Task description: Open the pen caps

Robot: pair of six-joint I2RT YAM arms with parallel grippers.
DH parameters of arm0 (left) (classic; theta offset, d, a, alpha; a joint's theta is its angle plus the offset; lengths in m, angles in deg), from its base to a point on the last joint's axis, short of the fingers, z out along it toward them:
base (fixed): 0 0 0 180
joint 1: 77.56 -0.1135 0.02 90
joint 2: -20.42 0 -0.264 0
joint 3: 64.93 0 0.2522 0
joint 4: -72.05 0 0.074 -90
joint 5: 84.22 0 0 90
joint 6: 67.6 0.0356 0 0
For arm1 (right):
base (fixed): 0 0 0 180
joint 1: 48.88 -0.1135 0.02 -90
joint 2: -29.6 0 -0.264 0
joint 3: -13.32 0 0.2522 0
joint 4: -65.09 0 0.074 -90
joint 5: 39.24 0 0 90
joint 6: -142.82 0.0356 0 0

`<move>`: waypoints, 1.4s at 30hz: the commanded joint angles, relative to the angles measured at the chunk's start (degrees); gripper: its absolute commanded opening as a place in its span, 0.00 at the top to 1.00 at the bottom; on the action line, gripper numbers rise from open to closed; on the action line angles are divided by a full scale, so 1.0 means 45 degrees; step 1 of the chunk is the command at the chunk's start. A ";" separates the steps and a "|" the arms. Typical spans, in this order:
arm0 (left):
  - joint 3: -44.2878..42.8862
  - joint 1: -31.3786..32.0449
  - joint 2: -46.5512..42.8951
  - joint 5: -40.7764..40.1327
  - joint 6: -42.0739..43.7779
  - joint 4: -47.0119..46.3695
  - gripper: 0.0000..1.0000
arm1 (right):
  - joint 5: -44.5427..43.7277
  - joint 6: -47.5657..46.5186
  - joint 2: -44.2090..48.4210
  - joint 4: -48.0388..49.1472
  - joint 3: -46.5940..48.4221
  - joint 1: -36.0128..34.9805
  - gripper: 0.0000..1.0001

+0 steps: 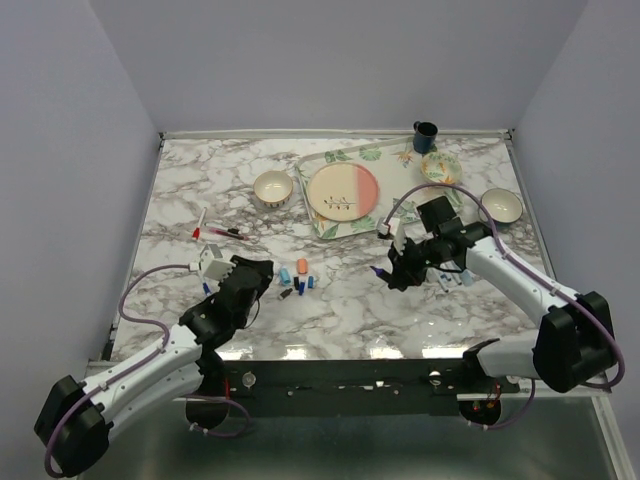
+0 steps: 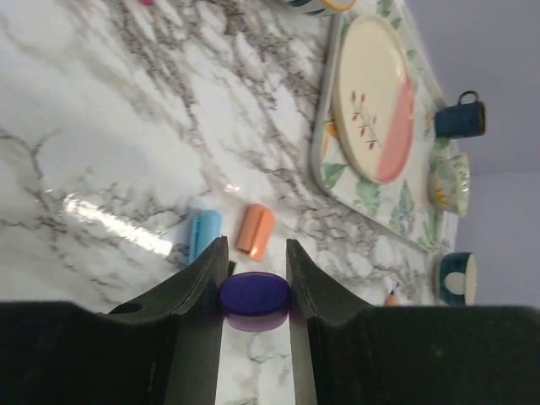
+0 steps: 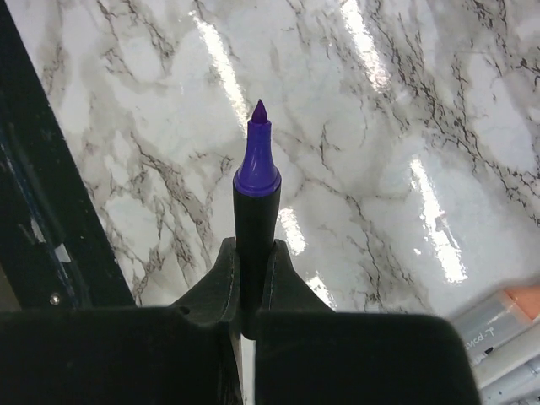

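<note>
Purple one looks done: over the marble table (image 1: 200, 190) the right gripper (image 3: 253, 249) clamps the bare-tipped purple pen (image 3: 256, 190), left gripper (image 2: 256, 253) pinches its purple cap (image 2: 255, 297) near the loose caps (image 1: 300, 283), can't tell if other pens (image 3: 494, 325) are capped.

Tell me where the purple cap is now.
Left wrist view: the purple cap is clamped between the left gripper's fingers, just short of the light blue cap and orange cap.
</note>
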 commanded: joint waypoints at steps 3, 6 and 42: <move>0.1221 -0.0133 -0.0229 0.0936 0.0057 0.1381 1.00 | -0.1666 0.0476 -0.0793 0.0472 -0.0070 0.0209 0.99; 0.1554 -0.0152 0.0005 0.1346 -0.0002 0.1207 1.00 | -0.2350 0.0632 -0.1221 0.0569 -0.0147 0.0209 0.99; -0.0848 -0.0699 0.6608 0.2754 0.1483 0.0384 0.74 | -0.6826 0.2019 -0.0600 0.1897 -0.0402 0.1868 0.48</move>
